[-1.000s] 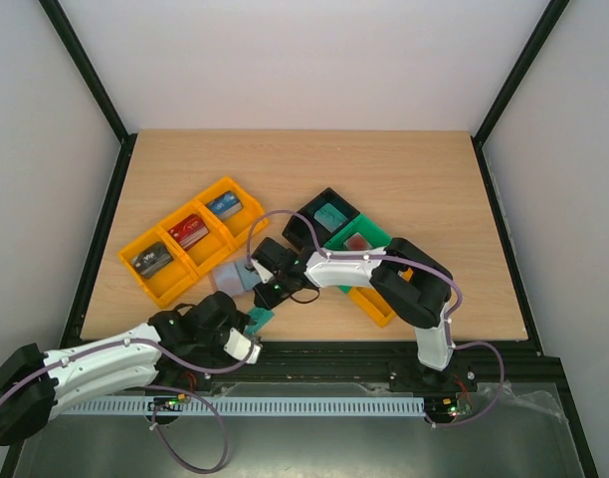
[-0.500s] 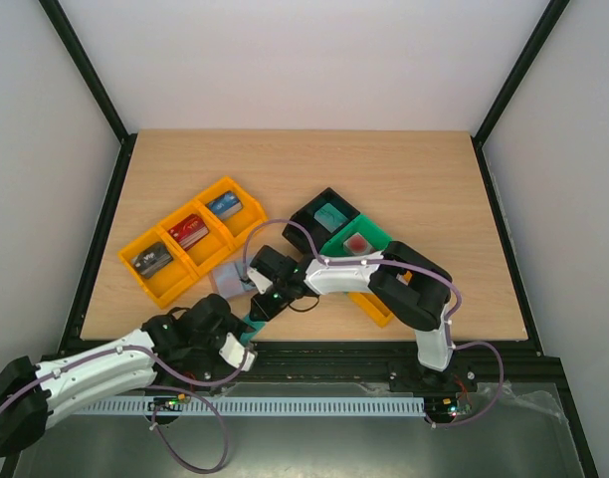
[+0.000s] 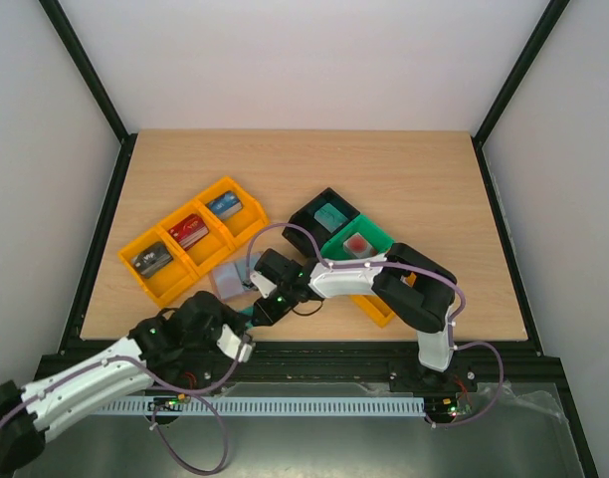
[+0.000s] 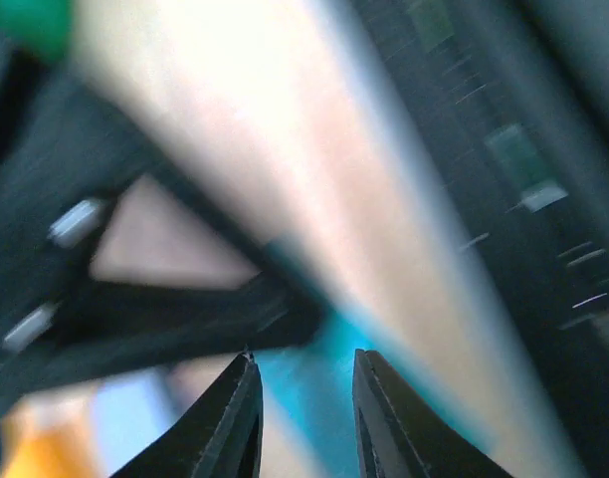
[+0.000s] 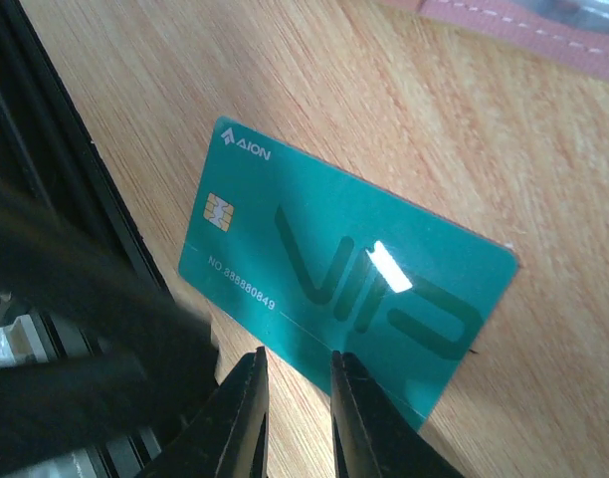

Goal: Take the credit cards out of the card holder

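Note:
One of the credit cards, a teal card [image 5: 344, 269] marked VIP, lies flat on the wood at the table's front edge [image 3: 248, 314]. My right gripper [image 5: 297, 354] hovers over its near long edge. The jaws stand slightly apart and nothing is between them. In the top view the right gripper [image 3: 261, 305] sits just past the card. My left gripper [image 4: 304, 355] reaches in from the front edge [image 3: 243, 331]. Its jaws are apart, with the blurred teal card [image 4: 324, 388] showing between them. The card holder [image 3: 228, 279] lies open beside the card, pale blue-grey side up, and its pink rim [image 5: 523, 20] shows.
An orange three-part bin [image 3: 217, 231] at the left holds a dark, a red and a blue item. A black bin [image 3: 303, 221] and a green bin [image 3: 376, 231] stand behind the right arm, with another orange bin [image 3: 376, 309] under it. The black rail [image 3: 384, 349] runs along the front edge.
The left gripper has lifted up from the teal card and its jaws have narrowed a lot. The right gripper has shifted toward the front edge, over the card.

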